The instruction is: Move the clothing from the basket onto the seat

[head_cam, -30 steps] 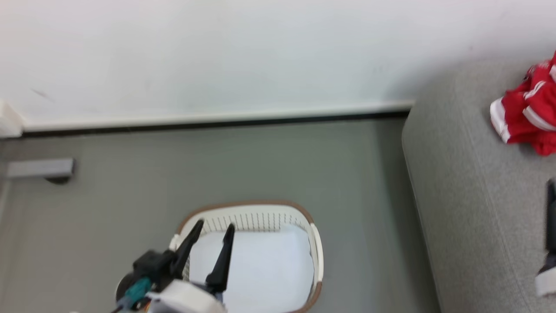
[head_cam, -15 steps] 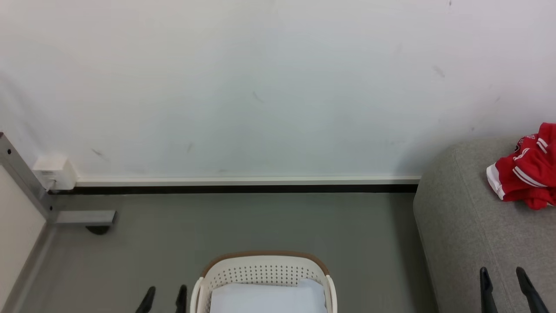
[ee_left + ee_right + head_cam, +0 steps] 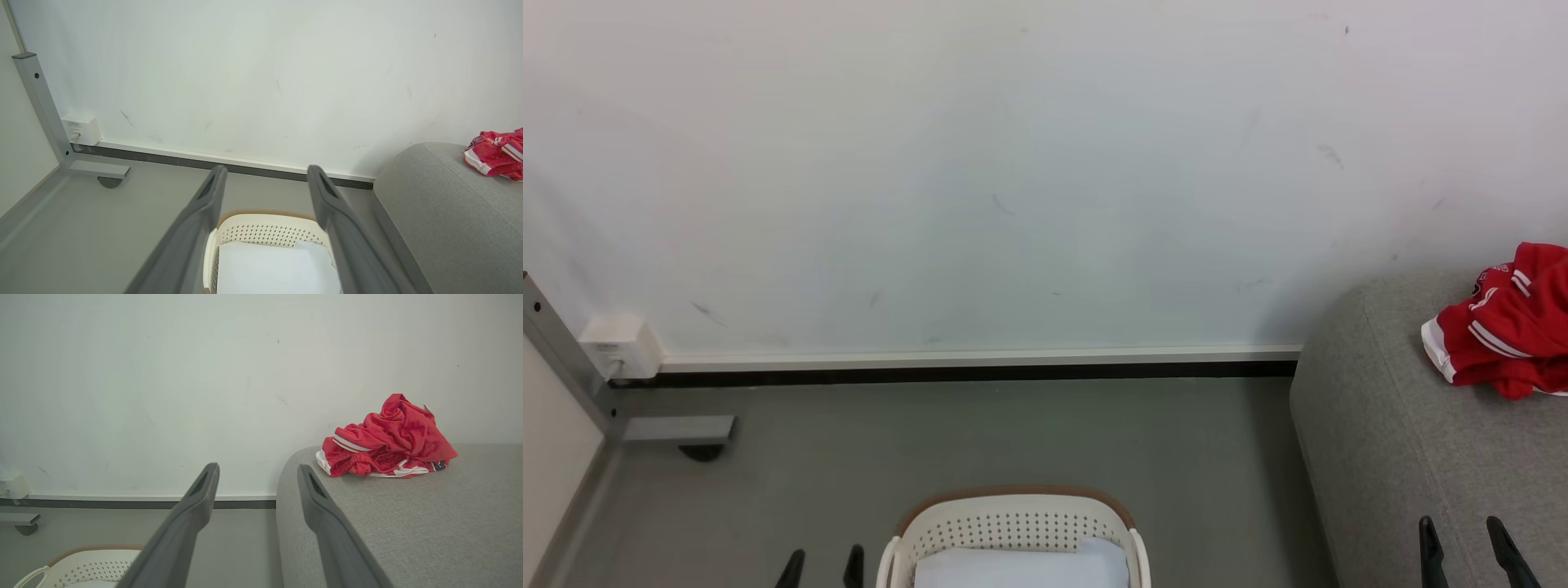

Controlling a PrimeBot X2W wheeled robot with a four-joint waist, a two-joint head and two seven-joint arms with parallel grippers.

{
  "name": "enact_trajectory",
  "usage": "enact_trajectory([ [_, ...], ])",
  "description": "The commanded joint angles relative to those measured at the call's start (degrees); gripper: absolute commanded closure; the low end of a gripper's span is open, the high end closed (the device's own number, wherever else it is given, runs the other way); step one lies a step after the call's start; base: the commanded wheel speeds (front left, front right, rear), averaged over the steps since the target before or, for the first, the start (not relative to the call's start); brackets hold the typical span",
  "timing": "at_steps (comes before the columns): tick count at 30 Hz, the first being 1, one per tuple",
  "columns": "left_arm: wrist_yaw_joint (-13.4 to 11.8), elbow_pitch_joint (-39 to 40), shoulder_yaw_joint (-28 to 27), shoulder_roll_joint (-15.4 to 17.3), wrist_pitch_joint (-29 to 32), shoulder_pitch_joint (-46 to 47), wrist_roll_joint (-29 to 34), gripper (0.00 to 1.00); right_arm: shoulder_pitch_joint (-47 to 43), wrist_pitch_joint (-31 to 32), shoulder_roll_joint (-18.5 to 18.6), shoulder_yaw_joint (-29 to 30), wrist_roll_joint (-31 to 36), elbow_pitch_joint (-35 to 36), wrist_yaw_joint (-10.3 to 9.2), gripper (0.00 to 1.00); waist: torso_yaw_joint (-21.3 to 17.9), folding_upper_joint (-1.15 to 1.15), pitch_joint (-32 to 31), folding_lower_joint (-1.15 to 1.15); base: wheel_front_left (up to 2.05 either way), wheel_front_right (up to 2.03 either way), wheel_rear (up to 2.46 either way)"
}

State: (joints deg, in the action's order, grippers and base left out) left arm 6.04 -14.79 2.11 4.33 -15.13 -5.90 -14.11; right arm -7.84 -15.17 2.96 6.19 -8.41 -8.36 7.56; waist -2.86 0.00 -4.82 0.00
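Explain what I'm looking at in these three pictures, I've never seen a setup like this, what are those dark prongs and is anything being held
This is a two-armed robot. One picture comes from a camera on its head; the other two from cameras on its wrists, each looking along that hand's own two dark fingers. In the head view the left hand shows at the bottom left, beside the basket, and the right hand at the bottom right, over the seat. Both hands are open and hold nothing. The red clothing lies in a heap on the grey seat. What shows of the basket holds a pale pad, no red clothing. It stands on the floor by the wall.
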Motion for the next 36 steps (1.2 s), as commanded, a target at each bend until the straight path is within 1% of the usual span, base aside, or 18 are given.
enact_trajectory([
  [1,0.3,-0.2,-0.5,-0.1,0.0,0.0,1.1,0.0,-0.2,0.0,0.0,0.0,0.0,-0.1,-0.15,0.0,0.0,0.0,0.1,0.0,0.0,0.0,0.0],
  [11,1.0,-0.1,-2.1,-0.9,0.0,0.6,2.0,0.0,-0.2,0.0,0.0,-1.2,-0.9,-0.1,-0.14,0.0,0.6,0.0,0.6,0.0,0.0,0.0,0.0],
  [25,1.4,0.3,-2.9,-1.2,0.0,0.7,2.3,0.0,0.4,0.0,0.0,-1.8,0.1,-0.3,-0.14,0.0,1.1,0.0,0.6,0.0,0.0,0.0,0.0],
  [26,1.3,-0.1,-2.6,-1.5,0.0,0.3,2.1,1.0,0.1,0.0,-0.1,-1.9,-0.5,-0.3,0.0,1.0,1.1,0.0,0.6,0.01,0.0,0.0,0.0],
  [29,1.3,-1.3,-2.7,-1.7,0.4,0.1,1.2,1.0,0.1,0.3,-0.3,-1.9,-1.5,-1.5,0.0,1.0,1.1,0.0,0.7,0.01,0.0,0.0,0.0],
  [36,1.3,-1.2,-3.4,-1.7,2.7,1.4,-6.6,1.0,1.6,2.5,-0.3,-1.5,-9.6,-2.0,-0.01,1.0,1.2,0.0,0.9,0.01,0.0,0.0,0.0],
])
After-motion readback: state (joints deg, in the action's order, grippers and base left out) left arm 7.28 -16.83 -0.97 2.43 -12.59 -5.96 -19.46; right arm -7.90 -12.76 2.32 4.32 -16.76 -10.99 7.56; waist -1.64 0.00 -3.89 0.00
